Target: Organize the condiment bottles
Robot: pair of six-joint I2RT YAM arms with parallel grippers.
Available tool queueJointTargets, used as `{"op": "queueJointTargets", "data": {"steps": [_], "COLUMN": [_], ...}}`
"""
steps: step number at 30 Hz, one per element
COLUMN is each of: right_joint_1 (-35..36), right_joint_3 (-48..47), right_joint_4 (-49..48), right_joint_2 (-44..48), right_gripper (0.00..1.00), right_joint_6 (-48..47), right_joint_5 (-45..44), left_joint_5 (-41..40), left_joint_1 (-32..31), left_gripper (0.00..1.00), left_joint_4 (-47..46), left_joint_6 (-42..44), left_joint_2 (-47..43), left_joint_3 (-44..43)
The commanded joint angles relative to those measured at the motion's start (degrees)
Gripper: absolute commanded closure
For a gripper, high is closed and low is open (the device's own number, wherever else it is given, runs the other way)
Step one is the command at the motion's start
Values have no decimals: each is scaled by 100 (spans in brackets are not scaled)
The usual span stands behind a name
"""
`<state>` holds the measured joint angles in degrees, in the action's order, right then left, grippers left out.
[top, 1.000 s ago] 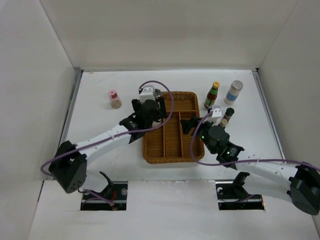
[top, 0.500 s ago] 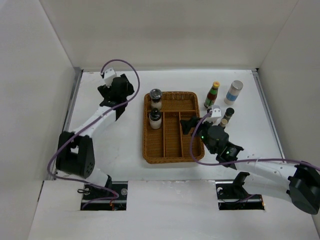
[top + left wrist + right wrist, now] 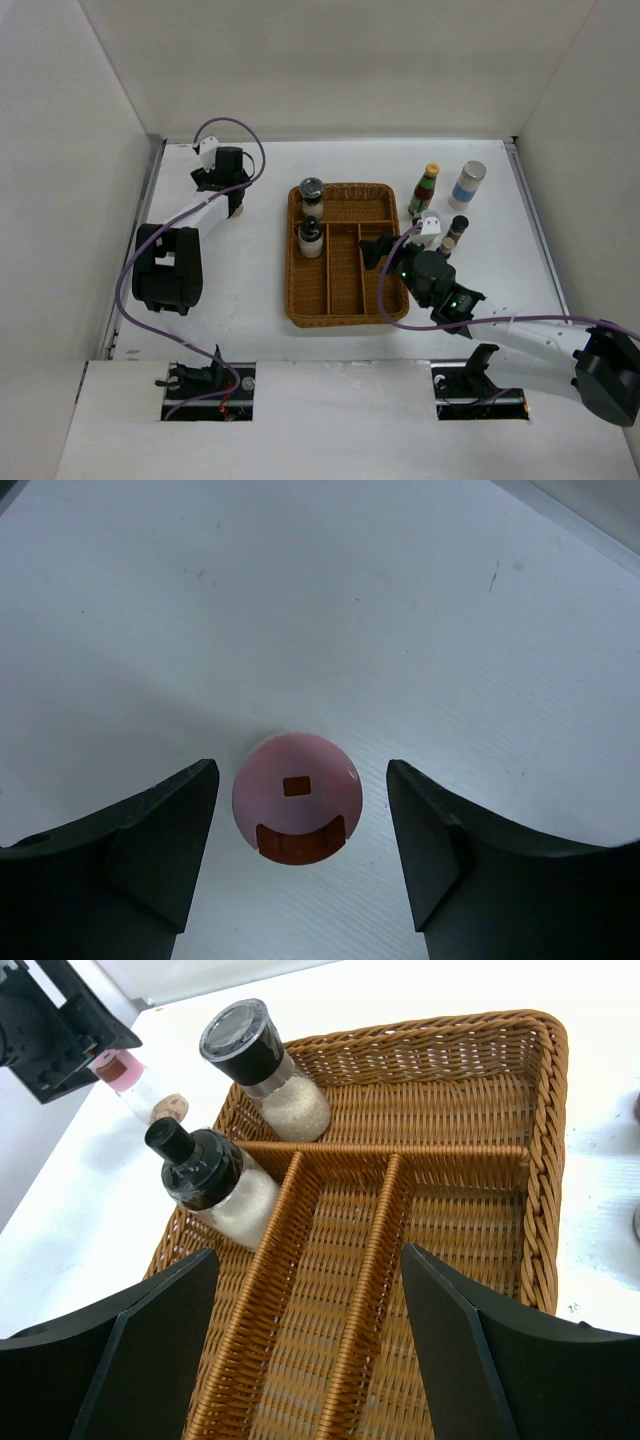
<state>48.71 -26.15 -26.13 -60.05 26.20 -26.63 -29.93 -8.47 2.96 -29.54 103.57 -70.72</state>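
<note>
A pink-capped bottle [image 3: 297, 798] stands upright on the white table at the far left. My left gripper [image 3: 303, 855] straddles its cap from above. Its fingers [image 3: 150, 860] are narrow gaps away from the cap on both sides, so it is open. The top view shows that gripper [image 3: 230, 188] covering the bottle. In the right wrist view the pink bottle [image 3: 130, 1080] stands beyond the wicker tray [image 3: 545, 1160]. Two black-capped jars [image 3: 312, 190] [image 3: 310, 238] stand in the tray's left compartments. My right gripper [image 3: 310, 1360] hangs open over the tray's long right compartment, holding nothing.
Right of the tray [image 3: 340, 321] stand a yellow-capped dark bottle [image 3: 425, 190], a silver-capped white bottle with a blue label [image 3: 467, 185], and two small bottles, one black-capped [image 3: 456, 230], one tan-capped [image 3: 447, 245]. White walls enclose the table on three sides.
My left arm swung from the tray's left side out to the far left, over the pink-capped bottle, and its jaws narrowed around the cap. The right arm stayed still.
</note>
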Motion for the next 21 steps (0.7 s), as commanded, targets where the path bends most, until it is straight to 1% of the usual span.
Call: {"op": "queueJointTargets", "data": {"steps": [1,6,8,11,15,18,21], "right_joint_1": [-6,-6,-6,-6,-6,-6,11], "right_joint_3": [-153,-136,-171,-145,-180,-162,-197], "right_joint_4": [-235,-235,-200,-252,-200,-209,-173], "right_joint_2": [-24,29,20,20,-15,-7,72], "right_gripper": [20,20,20,20,20,20,22], "right_joint_6": [52,43,26,34,9,43,-53], "right_joint_5": [-88,-114,-105,-123,-132,-88,-123], "left_joint_5": [137,181,207,137,-188,-241,-232], "left_joint_1": [34,17,-10,-159,-606,-1028,-1502], "left_gripper": [39,61,65,66,66,66,66], "left_joint_4": [-76,-120,-173,-340,-542,-332,238], "left_joint_6": [18,-8,-8,-8,10,71,203], "left_joint_2": [-30,-161,-441,-1091,-2391,-3375,-4237], "left_joint_3": [-285,-30,171,593,1410,1885,2237]}}
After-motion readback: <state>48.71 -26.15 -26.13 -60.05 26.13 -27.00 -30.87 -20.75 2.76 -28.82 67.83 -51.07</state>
